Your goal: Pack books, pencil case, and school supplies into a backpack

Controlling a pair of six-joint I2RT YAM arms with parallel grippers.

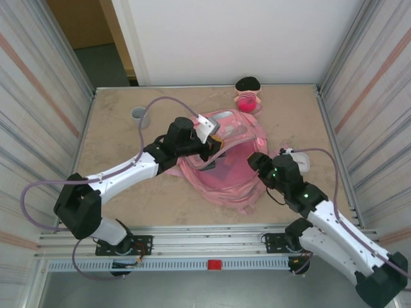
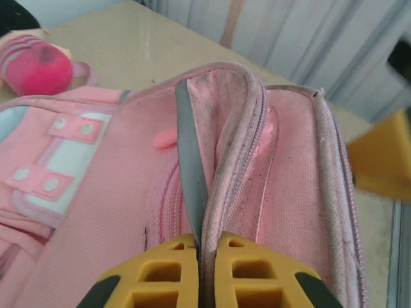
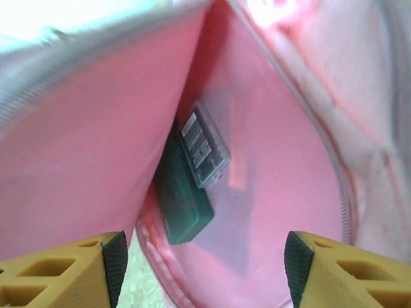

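The pink backpack lies in the middle of the table with its mouth held open. My left gripper is shut on the upper rim of the opening, pinching the zipper edge and a grey strap between its yellow pads. My right gripper is open at the mouth and holds nothing. Inside, against the pink lining, a dark book lies with a small grey labelled box on top of it. The pencil case is out of view.
A small pink-and-black plush doll sits at the far edge behind the backpack. A grey cup is at the far left of the table. A white object lies by my right arm. Metal walls close in both sides.
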